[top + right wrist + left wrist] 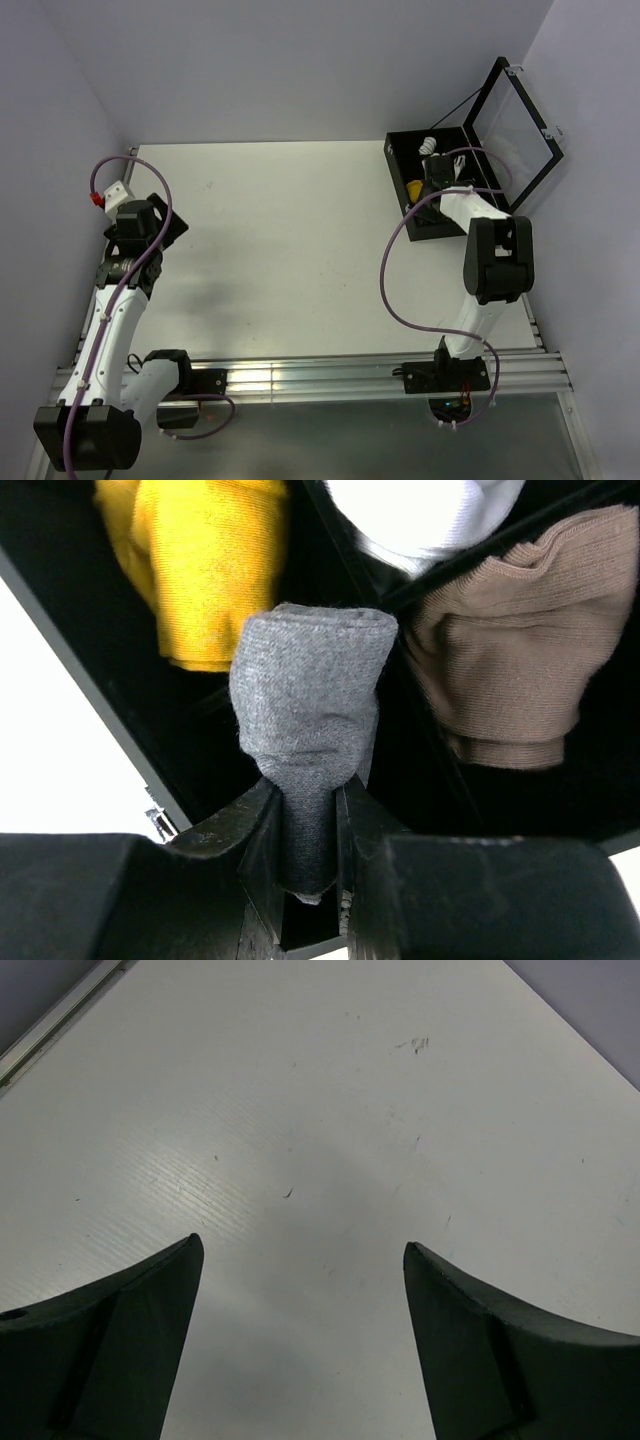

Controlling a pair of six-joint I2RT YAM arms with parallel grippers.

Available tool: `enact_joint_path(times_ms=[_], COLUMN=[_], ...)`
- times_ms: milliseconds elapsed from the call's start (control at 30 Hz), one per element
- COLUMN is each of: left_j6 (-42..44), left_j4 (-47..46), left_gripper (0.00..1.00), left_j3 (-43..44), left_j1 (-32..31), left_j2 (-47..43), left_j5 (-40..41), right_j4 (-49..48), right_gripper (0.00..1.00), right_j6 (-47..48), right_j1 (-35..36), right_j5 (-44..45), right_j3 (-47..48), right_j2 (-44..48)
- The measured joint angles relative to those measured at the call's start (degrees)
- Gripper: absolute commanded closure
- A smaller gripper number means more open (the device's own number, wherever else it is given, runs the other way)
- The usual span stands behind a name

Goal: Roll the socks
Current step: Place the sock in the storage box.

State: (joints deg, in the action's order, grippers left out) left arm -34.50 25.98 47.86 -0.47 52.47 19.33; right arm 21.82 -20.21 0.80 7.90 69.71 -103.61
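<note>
My right gripper (308, 800) is shut on the plain grey sock (305, 695), which is bundled and held inside the black box (90, 670). The mustard-yellow sock (205, 560) lies bundled in the box just left of it, and shows as a yellow spot in the top view (413, 187). No red mark shows on it. In the top view my right gripper (437, 185) reaches down into the box (400, 160). My left gripper (303, 1250) is open and empty above bare white table at the far left (150, 218).
A white sock bundle (420, 515) and a tan sock bundle (510, 670) lie in neighbouring compartments of the box. The box's clear lid (515, 125) stands open at the back right. Grey walls close in the table on both sides.
</note>
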Motion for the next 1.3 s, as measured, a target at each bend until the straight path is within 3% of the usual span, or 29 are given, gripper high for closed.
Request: enact_joint_path(times_ms=[700,1300], left_j6=[0.0,0.0], left_j4=[0.0,-0.2], left_gripper=[0.14,0.14], left_j3=[0.0,0.0], left_j1=[0.0,0.0], left_j2=[0.3,0.8], left_j5=[-1.0,-1.5], right_j4=[3.7,7.4], right_gripper=[1.00,1.00], right_j6=[-12.0,-11.8], right_j1=[0.0,-0.1], right_j5=[5.0,3.9], right_j3=[2.3,6.4], right_j2=[-1.7,-5.5])
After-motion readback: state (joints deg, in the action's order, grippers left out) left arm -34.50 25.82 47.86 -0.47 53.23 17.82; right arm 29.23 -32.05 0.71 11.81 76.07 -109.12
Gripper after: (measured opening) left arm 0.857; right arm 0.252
